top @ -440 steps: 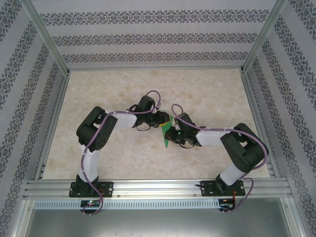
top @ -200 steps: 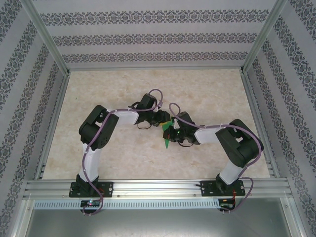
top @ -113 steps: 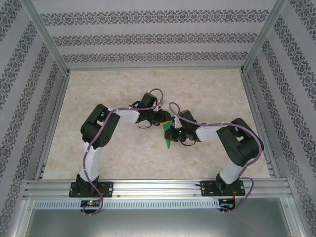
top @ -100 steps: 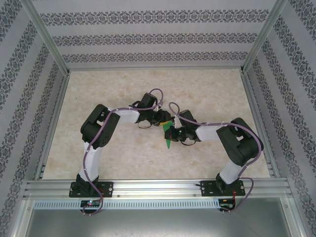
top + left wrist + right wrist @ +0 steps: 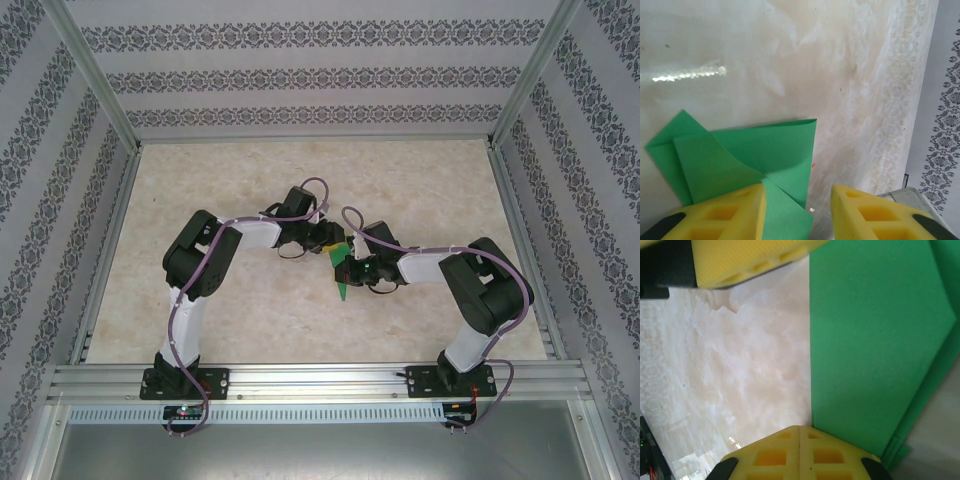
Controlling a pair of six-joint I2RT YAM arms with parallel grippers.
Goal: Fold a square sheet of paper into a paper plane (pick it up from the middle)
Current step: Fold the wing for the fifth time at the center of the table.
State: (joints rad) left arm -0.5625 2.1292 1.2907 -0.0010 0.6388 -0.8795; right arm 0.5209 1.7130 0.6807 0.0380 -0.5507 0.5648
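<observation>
The bright green paper [image 5: 341,288] lies partly folded on the marble tabletop [image 5: 250,320], between the two arms. In the left wrist view the paper [image 5: 755,150] shows overlapping flaps and a straight right edge. My left gripper [image 5: 797,215] is open: its left finger rests over the paper and the right one hangs above bare table. My right gripper [image 5: 800,432] is shut, its tips at the straight left edge of the paper [image 5: 875,340], which looks flat. A left finger [image 5: 750,260] appears opposite it. From above, left gripper [image 5: 335,246] and right gripper [image 5: 350,268] nearly touch.
Patterned walls and aluminium posts [image 5: 515,90] enclose the table on three sides. An aluminium rail [image 5: 320,380] carrying both arm bases runs along the near edge. Bare marble stretches to the left, right and back of the paper.
The right gripper has turned a little, nearly on the spot, and its forearm has swung in slightly. The left gripper has edged right. Less of the paper shows from above.
</observation>
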